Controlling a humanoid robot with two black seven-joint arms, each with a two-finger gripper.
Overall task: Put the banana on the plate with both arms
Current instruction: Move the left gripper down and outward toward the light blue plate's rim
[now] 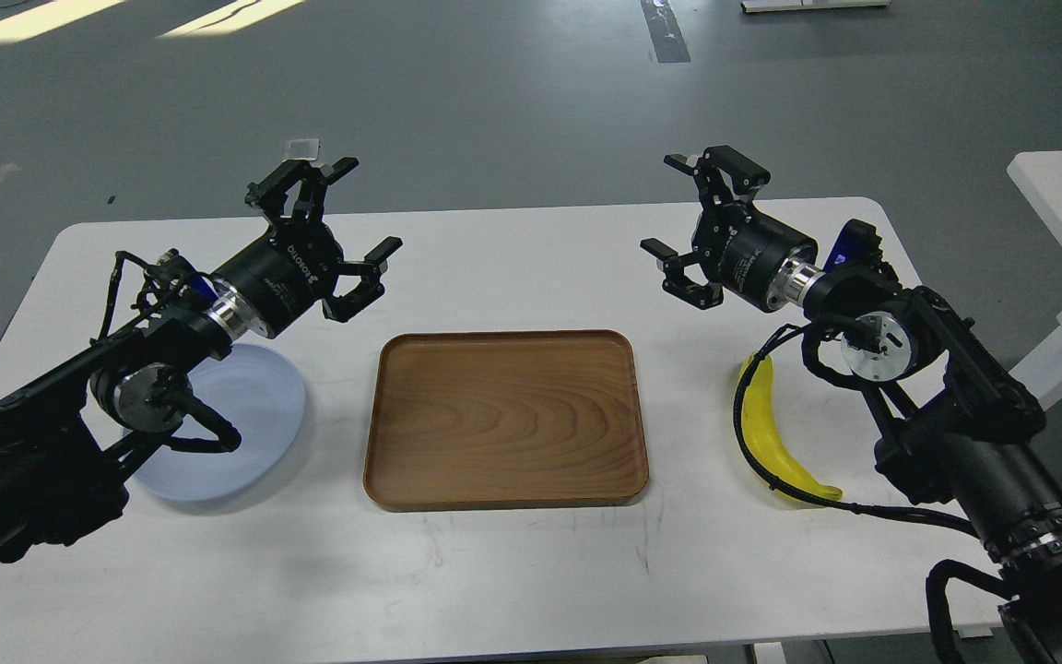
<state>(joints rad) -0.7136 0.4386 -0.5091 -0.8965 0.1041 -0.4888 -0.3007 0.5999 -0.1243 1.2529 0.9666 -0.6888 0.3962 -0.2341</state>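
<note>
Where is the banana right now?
The banana lies on the table's right side, right of the tray, partly under the right arm.

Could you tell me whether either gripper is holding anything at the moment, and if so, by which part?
Nothing is held. The left gripper and right gripper are both open in the air; the banana lies on the table.

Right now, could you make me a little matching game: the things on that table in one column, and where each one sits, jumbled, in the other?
Things:
1. banana
2. plate
3. tray
4. left gripper

Places:
A. middle of the table
B. right side, on the bare table, under the right arm
C. raised above the table, fingers spread, holding nothing
D. left side, partly hidden by the left arm

Pairs: 1-B, 2-D, 3-A, 4-C
</note>
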